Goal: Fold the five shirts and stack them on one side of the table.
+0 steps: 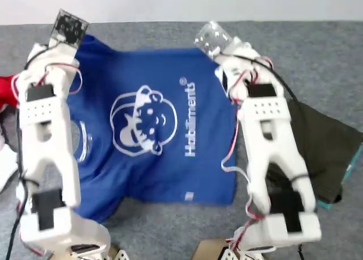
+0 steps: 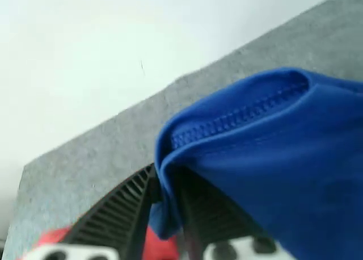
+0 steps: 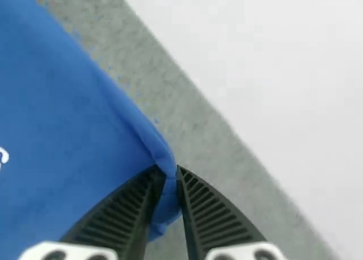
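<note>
Item 1: blue T-shirt (image 1: 153, 129), white cartoon print, spread face-up on the grey table (image 1: 323, 50), reaching from one gripper to the other.
Item 2: left gripper (image 2: 164, 183), closed on a stitched fold of the shirt's edge; cloth is bunched over its ribbed fingers (image 2: 122, 206).
Item 3: right gripper (image 3: 170, 175), clamped on the shirt's other far corner, fabric pinched between the tips.
Item 4: dark folded garment (image 1: 326, 141), outward of the right gripper, beside that arm and nearer its base.
Item 5: red garment (image 1: 4, 89), outward of the left gripper, partly hidden by the arm.
</note>
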`<control>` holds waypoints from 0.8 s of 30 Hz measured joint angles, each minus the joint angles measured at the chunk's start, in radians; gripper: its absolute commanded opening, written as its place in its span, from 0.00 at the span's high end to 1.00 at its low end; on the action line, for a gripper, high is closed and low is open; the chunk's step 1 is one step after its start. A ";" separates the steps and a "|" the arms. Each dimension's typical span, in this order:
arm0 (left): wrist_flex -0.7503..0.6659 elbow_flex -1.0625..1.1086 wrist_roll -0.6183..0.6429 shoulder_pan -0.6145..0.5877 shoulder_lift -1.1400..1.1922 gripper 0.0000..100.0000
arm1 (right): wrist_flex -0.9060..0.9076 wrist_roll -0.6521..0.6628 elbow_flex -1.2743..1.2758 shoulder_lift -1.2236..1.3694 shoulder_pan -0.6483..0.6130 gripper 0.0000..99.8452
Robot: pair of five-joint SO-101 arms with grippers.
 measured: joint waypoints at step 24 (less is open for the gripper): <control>0.051 -0.916 -0.002 0.034 0.658 1.00 | 0.000 0.183 -0.925 0.698 -0.008 0.99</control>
